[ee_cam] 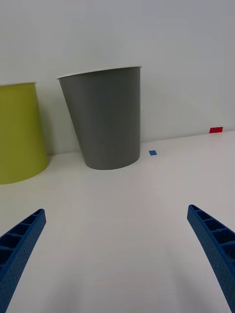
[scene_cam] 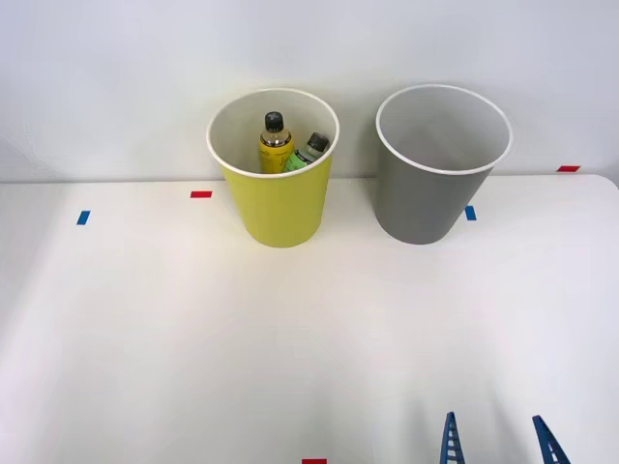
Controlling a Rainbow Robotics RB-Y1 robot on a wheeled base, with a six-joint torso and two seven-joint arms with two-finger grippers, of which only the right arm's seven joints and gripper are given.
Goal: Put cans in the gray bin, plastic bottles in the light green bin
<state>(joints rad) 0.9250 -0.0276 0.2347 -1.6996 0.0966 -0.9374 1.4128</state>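
Behind the right gripper [scene_cam: 498, 443], across a bare stretch of white table [scene_cam: 193, 338], stands the gray bin [scene_cam: 437, 169], which serves as the landmark; the gripper's blue ribbed fingers [ee_cam: 19, 242] are spread wide with nothing between them. Just beside the gray bin, on its left, sits the light green bin [scene_cam: 280, 198]; both plastic bottles rest inside it, the yellow-labelled bottle [scene_cam: 275, 145] upright and the green-labelled bottle [scene_cam: 309, 152] leaning next to it. What can be seen of the gray bin's pale inside looks bare, though its floor is hidden from the front view; whether a can lies down there cannot be told. A small blue tape mark [ee_cam: 152, 152] lies on the table near the gray bin's base, a red one [ee_cam: 216, 129] further to its right. The bottles' share of the sorting looks done; if a can remains, a good approach is probably to keep the fingers spread, close squarely on its sides, and release well above the gray bin's white rim, clear of its wall.
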